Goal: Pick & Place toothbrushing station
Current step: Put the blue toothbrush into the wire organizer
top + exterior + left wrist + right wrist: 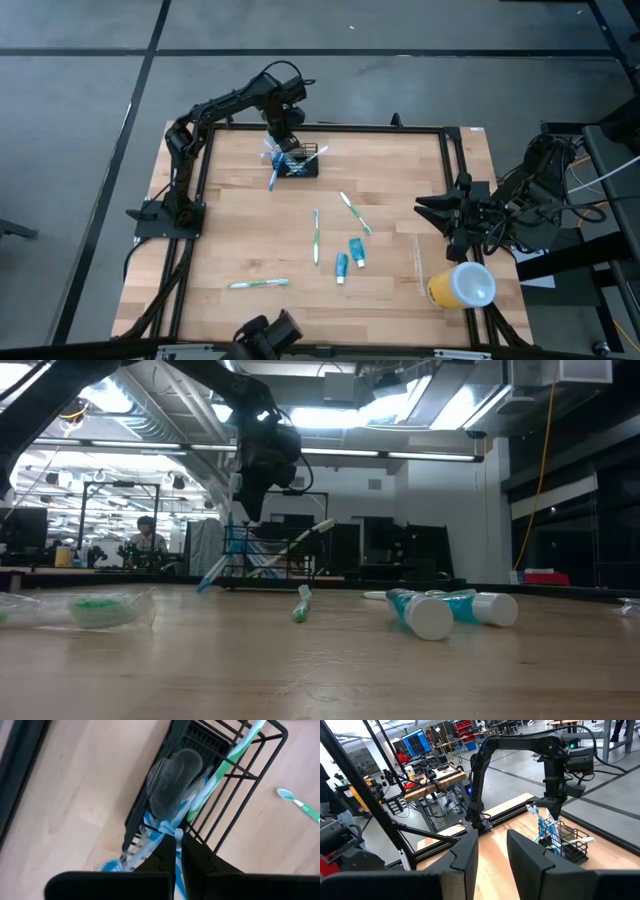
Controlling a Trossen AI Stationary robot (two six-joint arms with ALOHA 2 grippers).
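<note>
Mesh holder (pixel 300 163) at table's (pixel 230 240) far edge, toothbrushes (pixel 316 235) mid-table, cup (pixel 461 285) right

One black wire-mesh holder (pixel 300 163) stands at the far side of the wooden tabletop (pixel 240 230), with at least three toothbrushes leaning in it; the exact number cannot be told. Three more toothbrushes lie loose: one near left (pixel 259 284), two at centre (pixel 316 236) (pixel 354 213). Two toothpaste tubes (pixel 342 267) (pixel 357 252) lie side by side. One yellow cup (pixel 460 285) with a white lid rests on the near right.
</note>
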